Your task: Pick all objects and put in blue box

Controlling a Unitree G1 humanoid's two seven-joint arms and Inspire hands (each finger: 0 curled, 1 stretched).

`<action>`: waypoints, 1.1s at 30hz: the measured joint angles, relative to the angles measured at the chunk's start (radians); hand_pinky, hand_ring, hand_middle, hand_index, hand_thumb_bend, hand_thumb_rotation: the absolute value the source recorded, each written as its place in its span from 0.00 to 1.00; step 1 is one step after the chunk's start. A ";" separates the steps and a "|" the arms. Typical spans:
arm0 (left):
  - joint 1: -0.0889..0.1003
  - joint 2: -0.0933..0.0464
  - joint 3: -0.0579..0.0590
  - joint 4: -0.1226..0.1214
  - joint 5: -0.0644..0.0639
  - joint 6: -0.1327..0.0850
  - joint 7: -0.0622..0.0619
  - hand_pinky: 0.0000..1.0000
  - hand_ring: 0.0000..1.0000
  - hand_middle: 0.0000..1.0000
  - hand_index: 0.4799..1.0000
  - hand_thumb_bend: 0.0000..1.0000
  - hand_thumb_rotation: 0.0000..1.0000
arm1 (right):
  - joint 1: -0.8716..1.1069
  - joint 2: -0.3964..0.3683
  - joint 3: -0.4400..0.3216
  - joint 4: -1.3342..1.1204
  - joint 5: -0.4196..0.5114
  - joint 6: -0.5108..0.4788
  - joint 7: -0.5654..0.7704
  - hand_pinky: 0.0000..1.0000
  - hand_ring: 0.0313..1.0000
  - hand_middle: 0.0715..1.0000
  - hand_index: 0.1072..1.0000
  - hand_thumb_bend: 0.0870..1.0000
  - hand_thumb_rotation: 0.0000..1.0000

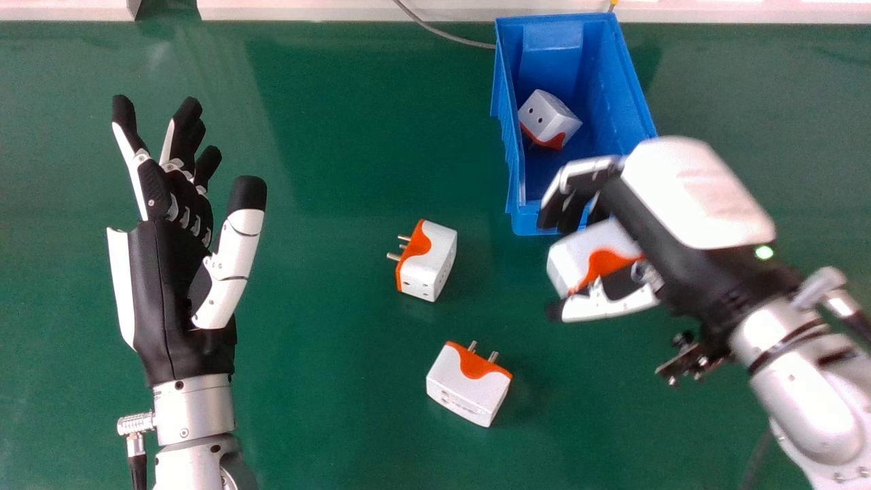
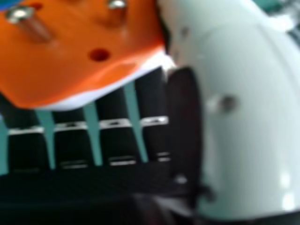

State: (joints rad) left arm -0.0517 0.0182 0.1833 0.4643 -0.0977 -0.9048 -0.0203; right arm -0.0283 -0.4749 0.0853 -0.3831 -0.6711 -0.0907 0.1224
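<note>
Adapter (image 1: 565, 264) held in the right hand (image 1: 694, 197), between curled fingers and thumb; it is near the close end of the blue box (image 1: 622, 88), perhaps touching; a second adapter (image 1: 550, 117) lies inside; two loose adapters (image 1: 430, 262) rest on the green table (image 1: 326, 136), between the box and the relaxed left hand (image 1: 163, 292).

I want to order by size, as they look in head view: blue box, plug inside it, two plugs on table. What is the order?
1. Blue box
2. Plug nearer the box and plug farther from it: the farther one looks larger
3. Plug inside, perhaps smaller by distance
</note>
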 measured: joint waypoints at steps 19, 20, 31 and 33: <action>-0.013 0.002 0.008 0.012 0.001 -0.001 0.002 0.93 0.95 0.93 0.85 0.66 0.58 | -0.509 0.056 0.050 0.508 -0.050 -0.187 -0.266 0.32 0.40 0.43 0.46 0.45 0.00; -0.017 0.002 0.008 0.016 0.001 -0.001 0.002 0.93 0.95 0.93 0.85 0.66 0.58 | -0.558 0.065 0.066 0.589 -0.064 -0.201 -0.312 0.33 0.40 0.43 0.46 0.45 0.00; -0.025 0.002 0.011 0.020 0.029 -0.001 0.028 0.93 0.95 0.93 0.84 0.68 0.61 | -0.807 0.122 0.228 1.120 -0.171 -0.203 -0.520 0.43 0.59 0.66 0.59 0.62 0.03; -0.025 0.002 0.011 0.020 0.029 -0.001 0.029 0.93 0.95 0.93 0.84 0.68 0.61 | -0.807 0.116 0.247 1.113 -0.201 -0.119 -0.465 0.56 0.79 0.83 0.75 0.79 0.10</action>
State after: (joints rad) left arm -0.0765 0.0200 0.1943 0.4838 -0.0683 -0.9055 0.0083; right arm -0.8353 -0.3588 0.3327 0.7301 -0.8722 -0.2092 -0.3426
